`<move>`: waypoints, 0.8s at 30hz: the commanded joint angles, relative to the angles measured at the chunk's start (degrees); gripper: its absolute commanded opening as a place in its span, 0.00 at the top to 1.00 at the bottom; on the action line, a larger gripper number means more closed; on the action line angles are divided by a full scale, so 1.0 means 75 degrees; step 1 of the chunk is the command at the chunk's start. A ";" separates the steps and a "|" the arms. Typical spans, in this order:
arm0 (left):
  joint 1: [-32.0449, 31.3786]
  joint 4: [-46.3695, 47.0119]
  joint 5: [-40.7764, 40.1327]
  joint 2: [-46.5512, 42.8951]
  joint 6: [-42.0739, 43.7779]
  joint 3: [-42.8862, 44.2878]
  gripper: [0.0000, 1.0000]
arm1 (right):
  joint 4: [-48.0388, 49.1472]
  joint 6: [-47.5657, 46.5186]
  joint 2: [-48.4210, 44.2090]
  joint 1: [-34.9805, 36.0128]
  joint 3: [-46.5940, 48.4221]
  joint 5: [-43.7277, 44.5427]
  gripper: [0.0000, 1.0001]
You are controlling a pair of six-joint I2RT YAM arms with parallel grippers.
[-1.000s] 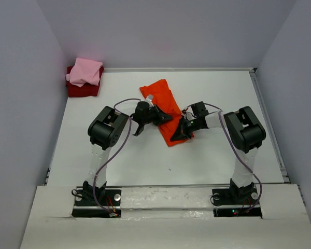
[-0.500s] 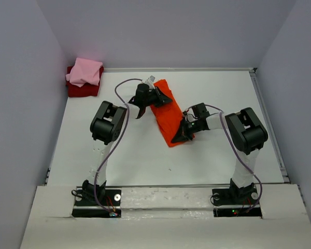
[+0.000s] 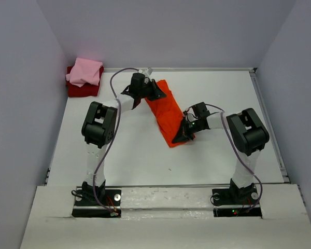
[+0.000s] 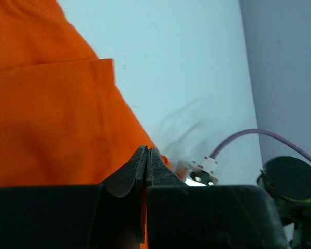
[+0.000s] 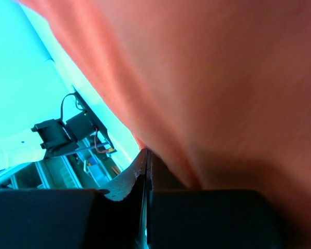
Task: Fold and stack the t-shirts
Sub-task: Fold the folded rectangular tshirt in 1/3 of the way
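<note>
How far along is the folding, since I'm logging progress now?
Done: the pink t-shirt lies folded on the dark red t-shirt in the far-left corner. In hand: the orange t-shirt, a narrow strip, with right claw at its near end and left claw empty above it. Left: finish folding, then stack it.

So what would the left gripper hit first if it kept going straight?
Likely the white table just past the orange t-shirt that the left gripper hovers over; depth is unclear.
</note>
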 commanded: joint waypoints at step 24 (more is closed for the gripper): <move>-0.1022 0.1955 -0.1072 -0.7987 -0.3850 -0.8645 0.30 | -0.3839 -0.2523 -0.1804 -0.1632 0.2904 0.0590 0.15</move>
